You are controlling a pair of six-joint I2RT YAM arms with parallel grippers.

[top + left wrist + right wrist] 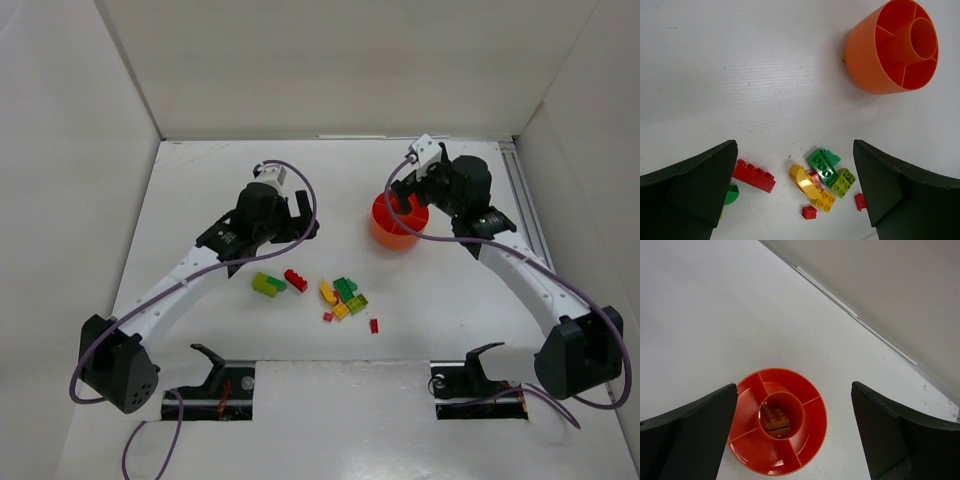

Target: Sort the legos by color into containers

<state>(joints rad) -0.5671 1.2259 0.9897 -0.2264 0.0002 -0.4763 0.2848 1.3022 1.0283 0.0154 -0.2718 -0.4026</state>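
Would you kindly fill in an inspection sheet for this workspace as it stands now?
Surface: white table, a few small dark marks seen.
Job's things: orange dish upright, one brownish brick in its central cup, and the outer compartments in view are bare. Loose legos in red, yellow, green and lime lie unsorted near the table's middle.
Clutter: nothing seen.
Grippers: left gripper has its jaws open and holds nothing, above the table by the loose legos. Right gripper has its jaws open and holds nothing, over the orange dish.
Cables: purple cables loop along both arms, clear of the legos.
Surroundings: white walls; rail along the right edge.
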